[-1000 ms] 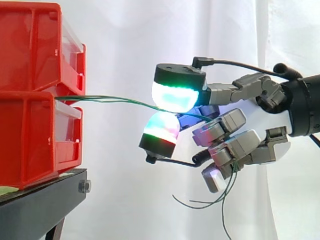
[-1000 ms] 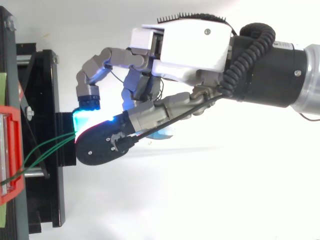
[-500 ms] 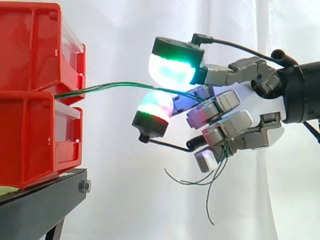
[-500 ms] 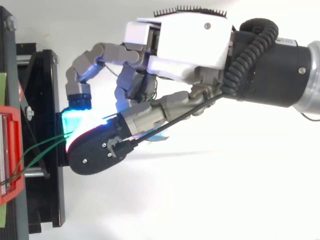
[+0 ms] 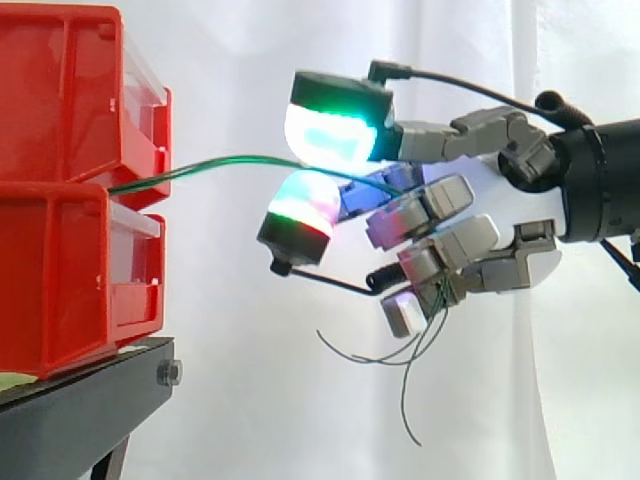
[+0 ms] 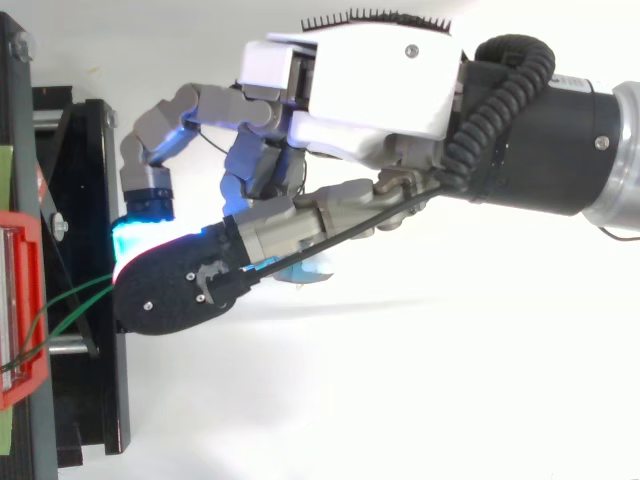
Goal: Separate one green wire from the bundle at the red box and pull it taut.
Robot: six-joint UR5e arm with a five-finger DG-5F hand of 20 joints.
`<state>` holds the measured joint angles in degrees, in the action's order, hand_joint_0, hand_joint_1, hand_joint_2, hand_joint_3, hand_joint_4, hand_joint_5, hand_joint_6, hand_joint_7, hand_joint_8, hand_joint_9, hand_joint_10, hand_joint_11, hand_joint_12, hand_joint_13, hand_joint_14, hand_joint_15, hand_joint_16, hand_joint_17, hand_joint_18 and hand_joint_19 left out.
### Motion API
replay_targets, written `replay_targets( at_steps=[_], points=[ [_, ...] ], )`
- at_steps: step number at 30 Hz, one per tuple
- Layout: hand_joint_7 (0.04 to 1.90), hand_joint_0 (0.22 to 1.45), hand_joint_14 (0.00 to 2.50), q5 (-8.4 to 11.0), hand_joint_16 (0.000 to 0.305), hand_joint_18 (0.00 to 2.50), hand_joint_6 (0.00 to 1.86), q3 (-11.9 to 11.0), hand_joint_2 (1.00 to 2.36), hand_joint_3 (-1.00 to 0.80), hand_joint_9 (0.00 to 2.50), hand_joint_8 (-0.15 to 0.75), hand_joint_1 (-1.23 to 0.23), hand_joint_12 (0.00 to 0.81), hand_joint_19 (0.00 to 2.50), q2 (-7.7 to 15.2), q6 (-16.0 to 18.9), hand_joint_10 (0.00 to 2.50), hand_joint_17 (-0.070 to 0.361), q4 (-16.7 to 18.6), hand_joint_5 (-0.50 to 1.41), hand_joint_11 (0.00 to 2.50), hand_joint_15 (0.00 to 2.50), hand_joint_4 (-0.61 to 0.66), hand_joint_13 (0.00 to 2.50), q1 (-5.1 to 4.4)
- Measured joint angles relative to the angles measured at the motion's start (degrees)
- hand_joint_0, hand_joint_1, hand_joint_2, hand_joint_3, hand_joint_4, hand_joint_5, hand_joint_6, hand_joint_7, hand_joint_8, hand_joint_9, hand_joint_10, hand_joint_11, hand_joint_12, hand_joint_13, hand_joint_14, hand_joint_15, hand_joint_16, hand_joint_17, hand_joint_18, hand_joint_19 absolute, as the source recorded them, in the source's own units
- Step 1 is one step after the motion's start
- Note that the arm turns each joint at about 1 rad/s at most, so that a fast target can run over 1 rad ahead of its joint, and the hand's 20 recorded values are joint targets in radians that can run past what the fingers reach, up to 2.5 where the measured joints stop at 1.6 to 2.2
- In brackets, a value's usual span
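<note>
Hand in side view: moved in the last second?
Yes. The hand has shifted left toward the red bins and slightly up, narrowing the gap; the green wires it grips now bow upward.

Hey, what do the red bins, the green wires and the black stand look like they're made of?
Red bins: moulded plastic, glossy, judging by ribbed walls and soft highlights.
Green wires: thin, probably plastic-insulated metal; they hold a springy arc.
Black stand: likely painted metal, matte, flat-edged, with a bolt.
</note>
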<state>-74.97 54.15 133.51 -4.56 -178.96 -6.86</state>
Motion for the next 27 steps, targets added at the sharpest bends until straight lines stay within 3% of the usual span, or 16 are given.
replay_targets(
  at_steps=[6, 16, 19, 23, 27],
  points=[
    [1.00, 0.63, 0.05, 0.07, 0.058, 1.07, 0.88, 1.46, 1.02, -0.24, 1.14, 0.282, -0.76, 0.338, 0.66, 0.01, 0.02, 0.80, 0.130, 0.91, -0.21, 1.65, 1.69, 0.12, 1.52, -0.06],
    [0.93, 0.74, 0.00, 0.20, 0.056, 1.02, 0.88, 1.66, 1.00, -0.49, 1.03, 0.278, -0.82, 0.336, 0.59, 0.00, 0.14, 0.87, 0.126, 1.59, -0.23, 1.58, 1.70, 0.16, 1.49, -0.06],
    [0.95, 0.66, 0.00, 0.16, 0.056, 1.02, 0.87, 1.66, 1.00, -0.50, 1.03, 0.284, -0.83, 0.339, 0.61, 0.00, 0.16, 0.88, 0.126, 1.66, -0.23, 1.57, 1.70, 0.17, 1.48, -0.05],
    [0.96, 0.53, 0.12, 0.11, 0.060, 1.02, 0.87, 1.67, 1.00, -0.50, 1.01, 0.298, -0.69, 0.360, 0.65, 0.00, 0.17, 0.90, 0.136, 1.68, -0.23, 1.53, 1.63, 0.18, 1.45, -0.06],
    [0.95, 0.53, 0.14, 0.09, 0.061, 1.02, 0.86, 1.67, 1.00, -0.50, 1.04, 0.302, -0.58, 0.358, 0.67, 0.00, 0.23, 0.83, 0.137, 1.61, -0.23, 1.56, 1.61, 0.17, 1.44, 0.05]
  ],
)
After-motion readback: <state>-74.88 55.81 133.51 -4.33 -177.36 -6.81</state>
